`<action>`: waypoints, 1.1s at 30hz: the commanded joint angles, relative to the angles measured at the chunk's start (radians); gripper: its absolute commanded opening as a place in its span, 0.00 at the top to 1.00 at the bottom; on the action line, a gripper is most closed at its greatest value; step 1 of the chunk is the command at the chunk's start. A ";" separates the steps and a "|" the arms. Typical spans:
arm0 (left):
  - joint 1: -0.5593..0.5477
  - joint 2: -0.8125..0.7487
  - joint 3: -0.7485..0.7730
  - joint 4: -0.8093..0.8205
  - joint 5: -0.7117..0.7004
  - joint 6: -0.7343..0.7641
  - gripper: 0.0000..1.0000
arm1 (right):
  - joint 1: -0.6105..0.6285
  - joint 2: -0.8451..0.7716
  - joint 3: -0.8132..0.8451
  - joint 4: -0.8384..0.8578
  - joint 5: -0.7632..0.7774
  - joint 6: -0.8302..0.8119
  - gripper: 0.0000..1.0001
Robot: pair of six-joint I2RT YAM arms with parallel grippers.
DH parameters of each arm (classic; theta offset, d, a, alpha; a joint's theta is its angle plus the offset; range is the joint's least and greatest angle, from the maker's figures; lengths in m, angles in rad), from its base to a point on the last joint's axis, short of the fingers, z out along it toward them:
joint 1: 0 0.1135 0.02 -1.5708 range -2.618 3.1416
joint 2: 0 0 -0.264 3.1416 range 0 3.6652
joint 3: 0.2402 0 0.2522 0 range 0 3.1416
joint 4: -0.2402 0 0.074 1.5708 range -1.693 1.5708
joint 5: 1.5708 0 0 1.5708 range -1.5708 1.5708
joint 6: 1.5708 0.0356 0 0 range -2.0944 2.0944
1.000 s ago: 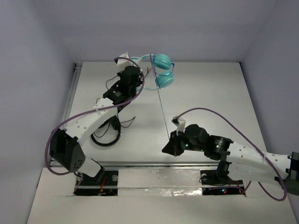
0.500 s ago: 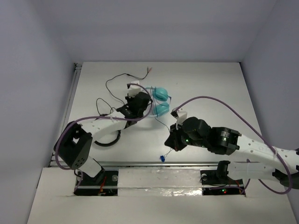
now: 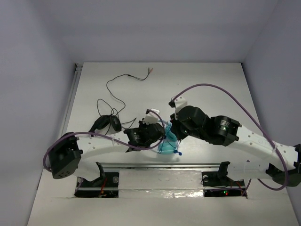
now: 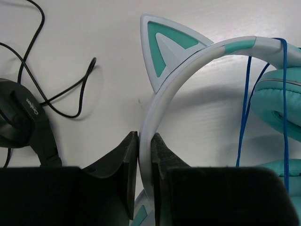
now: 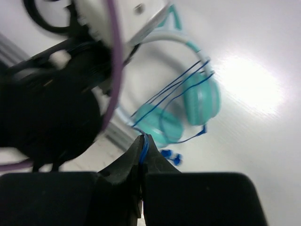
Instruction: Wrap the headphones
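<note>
Nearest the table [image 3: 225,80] front edge, the headphones [image 3: 168,142] lie low between your two arms, with the cups [image 5: 202,99] side by side and the cord's blue end in the air just beside them.

The left gripper [image 4: 144,143] is pressed together on the headband [image 4: 197,54], one finger on each face. The band arcs up and away from that grip towards the cups on its right, so its long axis runs out from the left jaws towards the right arm.

The right gripper [image 5: 142,141] pinches the cord [image 5: 169,92] between closed fingertips. From that pinch several blue strands run away from the fingers and cross the headband close to the cup end.

Judgement: the headphones sit just below and left of the right gripper. The right arm is the one holding the cord, so it has to carry each further turn across the band while the left only steadies it.

Further out, well apart to the left, lies a black headset [image 3: 106,124]. At the far side lies a loose black wire [image 3: 123,76], clear of the work.
</note>
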 commanded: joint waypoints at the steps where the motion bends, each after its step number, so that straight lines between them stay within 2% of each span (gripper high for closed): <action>1: -0.045 -0.082 0.003 -0.055 0.007 -0.057 1.00 | -0.049 0.028 0.069 -0.059 0.089 -0.078 1.00; 12: -0.077 -0.339 -0.093 -0.036 0.191 -0.052 1.00 | -0.167 0.031 0.055 -0.054 0.342 -0.082 1.00; 14: -0.077 -0.339 -0.070 -0.091 0.165 -0.072 1.00 | -0.177 0.062 0.069 -0.075 0.394 -0.074 1.00; 16: -0.089 -0.339 -0.046 -0.120 0.165 -0.072 1.00 | -0.197 0.074 0.069 -0.044 0.408 -0.068 0.95; 20: -0.100 -0.365 -0.044 -0.083 0.250 -0.024 1.00 | -0.249 0.082 0.034 0.097 0.336 -0.103 0.85; 24: -0.100 -0.453 -0.044 -0.071 0.286 -0.023 1.00 | -0.313 0.096 -0.031 0.203 0.266 -0.094 0.85; 25: -0.100 -0.470 -0.043 -0.056 0.290 -0.027 1.00 | -0.342 0.091 -0.079 0.235 0.225 -0.091 0.85; 26: -0.100 -0.490 -0.040 -0.048 0.301 -0.026 1.00 | -0.358 0.088 -0.109 0.306 0.118 -0.091 0.85; 29: -0.100 -0.541 -0.009 -0.042 0.294 -0.029 1.00 | -0.379 0.088 -0.199 0.413 -0.021 -0.056 0.85; 33: -0.100 -0.584 0.043 -0.028 0.280 -0.014 1.00 | -0.379 0.065 -0.305 0.564 -0.125 0.019 0.86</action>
